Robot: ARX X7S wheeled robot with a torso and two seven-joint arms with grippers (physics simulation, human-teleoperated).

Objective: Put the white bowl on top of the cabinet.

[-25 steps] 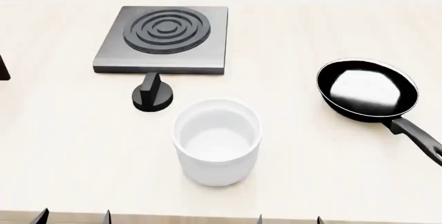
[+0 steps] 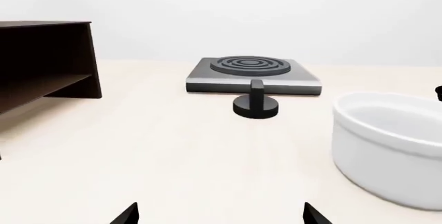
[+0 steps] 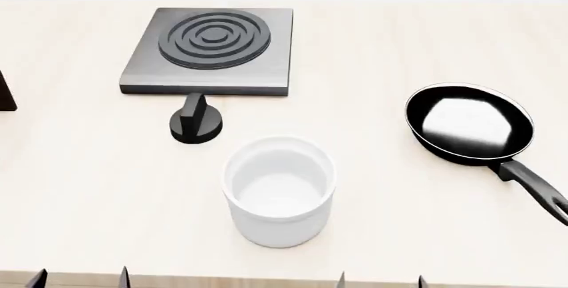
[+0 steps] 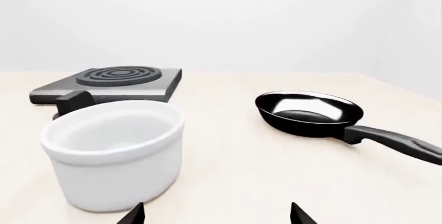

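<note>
Bowl first: the white bowl (image 3: 279,191) stands upright and empty on the table (image 3: 80,188), near its front edge, free of any grip. Just behind it to the left sits a black knob (image 3: 196,120), and behind that the grey stove plate (image 3: 211,50). Black frying pan (image 3: 470,123) lies well apart to the right, handle toward the front edge. The cabinet (image 2: 43,62) shows only in the left wrist view, far off on the bowl's left side, with a sliver at the head view's left edge; its top carries nothing visible.

Left gripper (image 2: 219,214) and right gripper (image 4: 217,214) both show only fingertip points at the front edge of the table, fingers spread apart, holding nothing. They sit either side of the bowl, low and short of it. Judging by this, it's the approach stage: bowl not yet grasped. The cabinet being on the left likely favours the left arm for the carry.
</note>
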